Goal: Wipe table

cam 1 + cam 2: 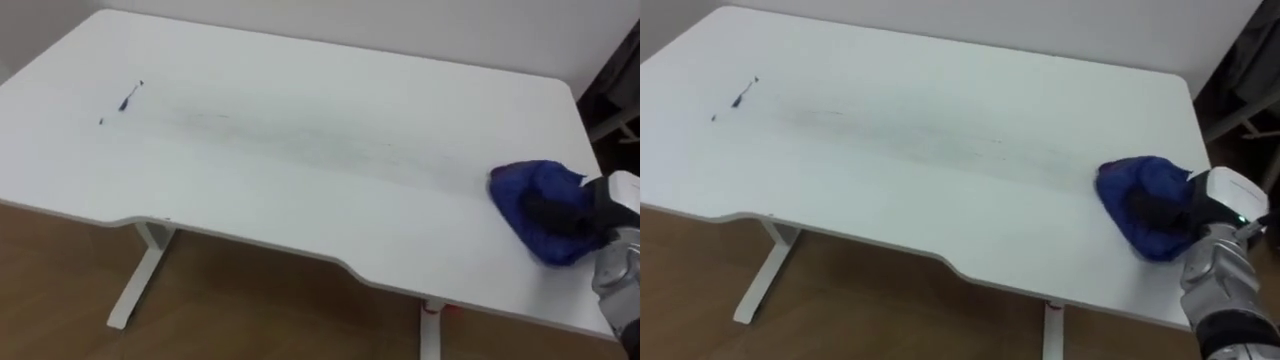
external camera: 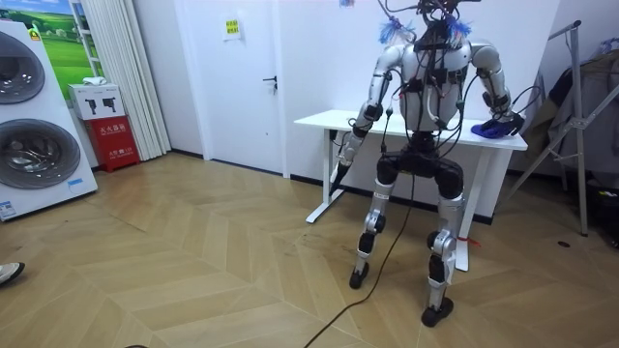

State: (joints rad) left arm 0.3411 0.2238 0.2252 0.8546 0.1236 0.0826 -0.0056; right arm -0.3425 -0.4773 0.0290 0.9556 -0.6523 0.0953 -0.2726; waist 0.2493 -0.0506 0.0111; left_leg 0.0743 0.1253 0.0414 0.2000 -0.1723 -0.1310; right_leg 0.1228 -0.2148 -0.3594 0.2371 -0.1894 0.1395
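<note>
Right eye view, right hand (image 1: 1212, 212), fingers (image 1: 1155, 212) clutching blue cloth (image 1: 1138, 185)

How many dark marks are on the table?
2: a short streak near the table's far-left corner and a small dot beside it, toward the robot. More may hide under the cloth.

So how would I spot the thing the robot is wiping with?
Look at the big white rectangular table the robot stands at. Go to its right end, near the front edge, where the robot's right hand reaches. There lies a crumpled bright blue cloth, the only colourful, soft thing on the top; the small dark smudge is far at the left end.
</note>
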